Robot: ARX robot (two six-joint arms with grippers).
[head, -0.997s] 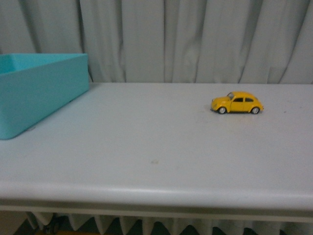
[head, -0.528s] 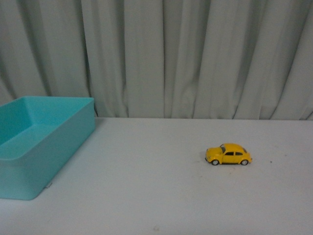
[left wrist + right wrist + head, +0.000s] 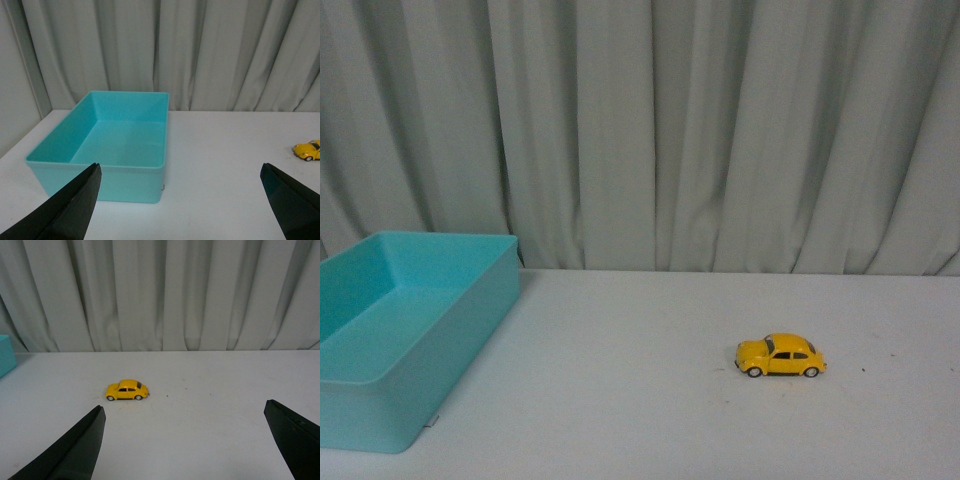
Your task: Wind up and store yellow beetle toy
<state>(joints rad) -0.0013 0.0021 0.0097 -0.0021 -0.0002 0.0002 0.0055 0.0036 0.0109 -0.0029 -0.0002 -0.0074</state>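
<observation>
**Left end effector** (image 3: pixel 179 170): released. Two dark fingers (image 3: pixel 75 205) spread wide, nothing between them. Hangs above the bench (image 3: pixel 620 410), facing the teal bin (image 3: pixel 100 182). Not in the front view.

**Right end effector** (image 3: pixel 184 405): released. Fingers (image 3: pixel 75 445) spread wide, holding nothing. Hangs above the bench with the toy ahead of it, clear of both fingers. Not in the front view.

**Yellow beetle toy** (image 3: pixel 781 356): one item, upright on all four wheels on the bare bench, side-on to the front camera. Sits right of centre, well apart from the bin. Also seen in the right wrist view (image 3: pixel 127 390) and, at the frame edge, in the left wrist view (image 3: pixel 307 150). Touched by nothing.

**Teal bin**: one item, rectangular and open-topped, at the left of the bench. The interior shows nothing inside.

**Bench**: pale, flat surface carrying the toy and the bin.

**Curtain** (image 3: pixel 640 130): grey-white folds behind the bench.

**Task status (judged)**: not begun. The toy is neither grasped nor stored, and whether it is wound cannot be told. Remaining steps are approach and grasp, most likely by the right arm as the nearer one, then winding, then carrying across and setting down inside the bin.
</observation>
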